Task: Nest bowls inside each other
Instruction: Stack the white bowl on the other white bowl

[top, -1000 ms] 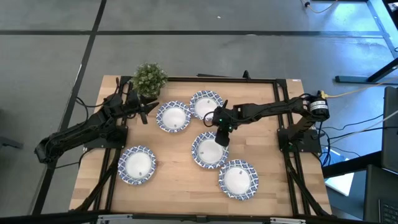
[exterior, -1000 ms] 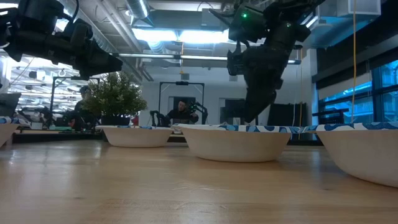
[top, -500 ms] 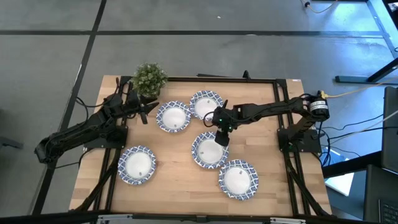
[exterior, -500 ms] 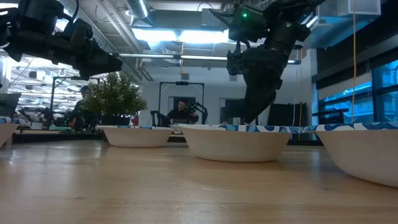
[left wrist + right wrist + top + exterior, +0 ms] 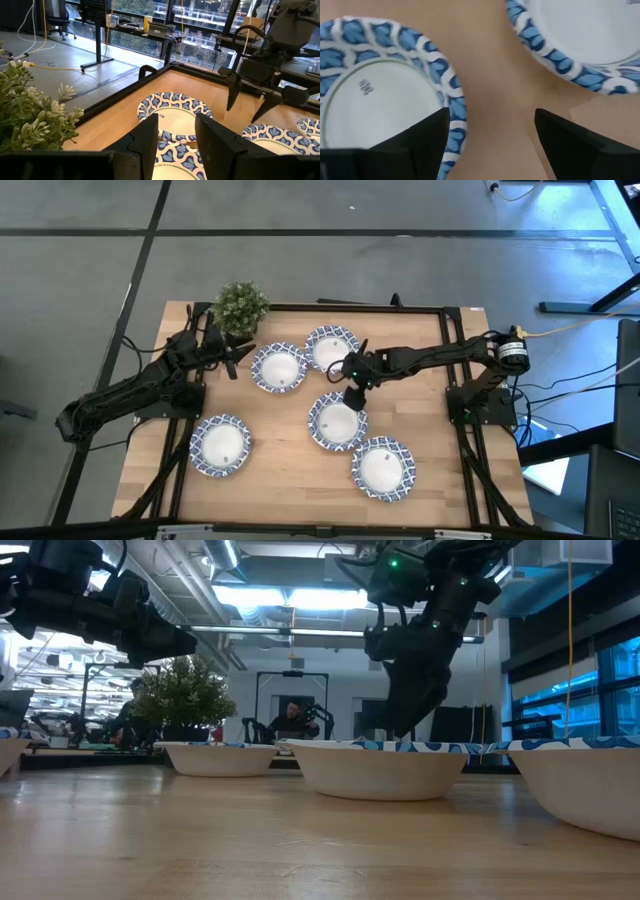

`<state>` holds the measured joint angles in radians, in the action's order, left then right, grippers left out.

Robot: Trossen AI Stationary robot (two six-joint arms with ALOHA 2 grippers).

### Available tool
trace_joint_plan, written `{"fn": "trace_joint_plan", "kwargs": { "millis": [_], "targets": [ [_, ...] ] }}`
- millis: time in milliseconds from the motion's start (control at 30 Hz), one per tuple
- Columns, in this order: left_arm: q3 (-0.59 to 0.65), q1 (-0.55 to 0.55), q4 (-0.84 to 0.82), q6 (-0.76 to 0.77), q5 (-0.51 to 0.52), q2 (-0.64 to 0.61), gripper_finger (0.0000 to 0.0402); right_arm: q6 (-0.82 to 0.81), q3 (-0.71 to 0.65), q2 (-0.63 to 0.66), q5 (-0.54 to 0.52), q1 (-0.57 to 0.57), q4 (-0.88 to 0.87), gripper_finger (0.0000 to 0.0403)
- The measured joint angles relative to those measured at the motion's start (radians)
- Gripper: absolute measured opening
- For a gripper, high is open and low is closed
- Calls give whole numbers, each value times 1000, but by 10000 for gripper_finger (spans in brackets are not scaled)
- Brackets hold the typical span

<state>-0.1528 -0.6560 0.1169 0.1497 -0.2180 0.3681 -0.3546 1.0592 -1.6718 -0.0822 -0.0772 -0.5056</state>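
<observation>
Five bowls show on the wooden table (image 5: 280,480) from above, none of them visibly nested in another. Two sit side by side toward the back: one bowl (image 5: 279,367) just in front of the potted plant (image 5: 240,306), and a second bowl (image 5: 332,346) right next to it, close enough that their rims nearly touch. A third bowl (image 5: 336,421) sits mid-table, a fourth bowl (image 5: 381,468) is just beside it toward the front right, and a fifth bowl (image 5: 220,445) is off on its own at the front left.

The right gripper (image 5: 353,394) hangs over the back rim of the mid-table bowl with its fingers spread wide and nothing between them. Its wrist camera shows one dark finger (image 5: 415,140) crossing over that bowl's blue patterned rim and the other over bare wood.

The left gripper (image 5: 232,358) hovers just left of the bowl by the plant, above the table, not touching anything. Its fingers (image 5: 147,142) are partly apart with an empty gap, so it's not gripping anything either.

From table height, a person (image 5: 293,720) is visible in the room behind the table.
</observation>
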Motion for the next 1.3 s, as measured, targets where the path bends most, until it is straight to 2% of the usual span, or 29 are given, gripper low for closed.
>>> {"fn": "trace_joint_plan", "kwargs": {
  "millis": [200,600,1167,1300],
  "targets": [
    [0,0,0,0,0,0,124,-11,0,0,-14,4,0,293],
    [0,0,-1,0,0,0,124,-7,2,-5,24,57,-3,293],
    [0,0,-5,-1,-7,0,124,19,2,-80,19,42,-15,293],
    [0,0,-4,-1,-7,0,124,20,1,-82,19,42,-15,278]
  ]
}}
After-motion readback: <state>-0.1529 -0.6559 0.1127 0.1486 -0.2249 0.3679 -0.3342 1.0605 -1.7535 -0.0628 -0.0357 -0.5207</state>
